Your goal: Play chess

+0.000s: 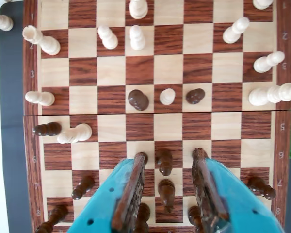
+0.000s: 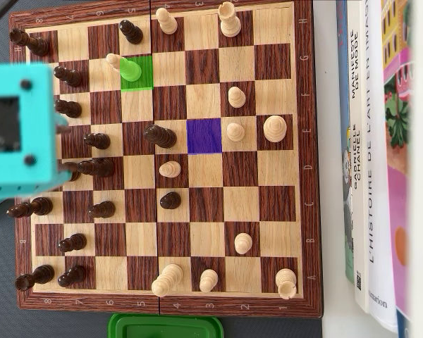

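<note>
Wrist view shows the gripper [image 1: 169, 156] partly open, empty, straddling a dark pawn [image 1: 164, 162] at the chessboard's [image 1: 174, 99] near edge.

You've got the wooden chessboard [image 2: 307, 141] lying flat on the desk, reaching nearly to the left edge in the overhead view. Dark pieces [image 2: 96, 140] stand crowded along that left side, upright; pale pieces [image 2: 235, 131] are scattered toward the right. One square glows green [image 2: 142, 79] near the top, under a pale piece [image 2: 129, 67]; one empty square shows purple [image 2: 204, 136] mid-board. In the wrist view, two dark pawns [image 1: 138, 99] flank a pale one [image 1: 167, 96].
</note>
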Controlling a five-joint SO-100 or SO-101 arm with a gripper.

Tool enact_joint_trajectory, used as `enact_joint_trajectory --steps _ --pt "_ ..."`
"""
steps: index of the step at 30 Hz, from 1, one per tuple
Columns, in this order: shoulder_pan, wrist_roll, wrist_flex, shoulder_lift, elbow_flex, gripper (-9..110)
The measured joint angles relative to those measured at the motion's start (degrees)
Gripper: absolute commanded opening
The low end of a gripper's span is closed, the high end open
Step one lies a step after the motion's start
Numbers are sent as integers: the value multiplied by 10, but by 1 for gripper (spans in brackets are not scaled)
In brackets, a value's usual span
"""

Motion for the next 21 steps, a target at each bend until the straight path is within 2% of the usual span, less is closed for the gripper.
enact_joint_trajectory --steps 4,21 --pt "32 -14 -13 33 40 15" --pt "40 -18 -249 213 283 15"
